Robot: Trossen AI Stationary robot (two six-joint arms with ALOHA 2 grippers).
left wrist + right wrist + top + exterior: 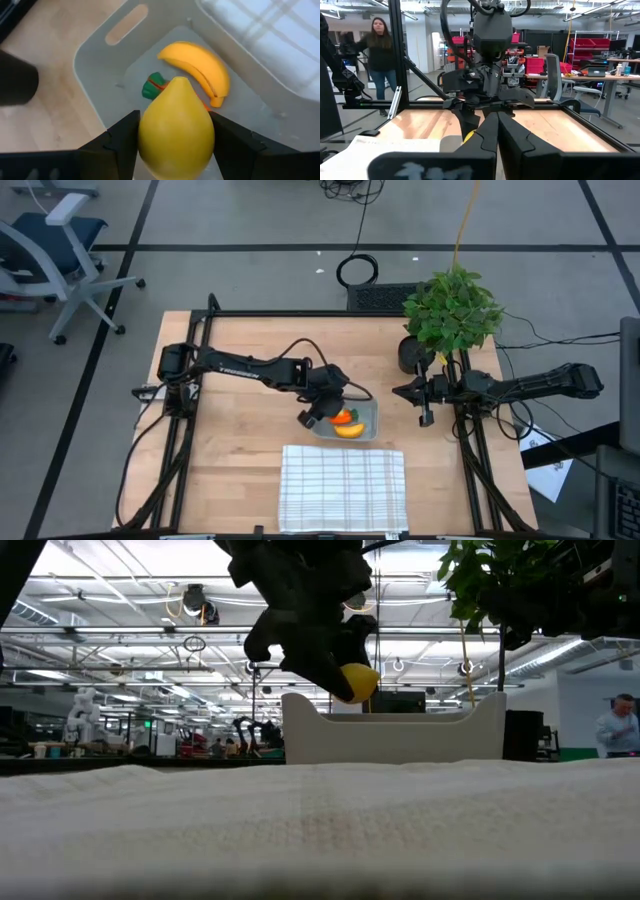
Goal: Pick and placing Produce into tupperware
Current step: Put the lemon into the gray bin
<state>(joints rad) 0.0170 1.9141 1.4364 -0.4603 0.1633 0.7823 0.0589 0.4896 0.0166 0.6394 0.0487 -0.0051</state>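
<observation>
My left gripper [318,412] hangs over the near-left part of the tupperware [366,427], a shallow grey-clear container on the wooden table, and is shut on the small rounded yellow fruit [175,115]. The curved yellow banana [197,67] and the carrot, of which the green top [152,86] shows, lie on the container's floor. In the low view the fruit [357,681] sits at about the height of the container's rim [395,720]. My right gripper [415,392] waits shut near the table's right side, beside the potted plant. My left gripper pinches the rounded yellow fruit between its two fingers [125,137], one on each of its wide sides [147,135]. The fingers come from above, pointing down. The fruit is lifted clear over the container's floor, its pointed end away from the wrist.
A white checked cloth [343,485] lies just near of the container. A leafy potted plant [450,310] stands at the far right of the table. Bare wood lies to the left of the container. A person [379,47] stands in the room beyond the table.
</observation>
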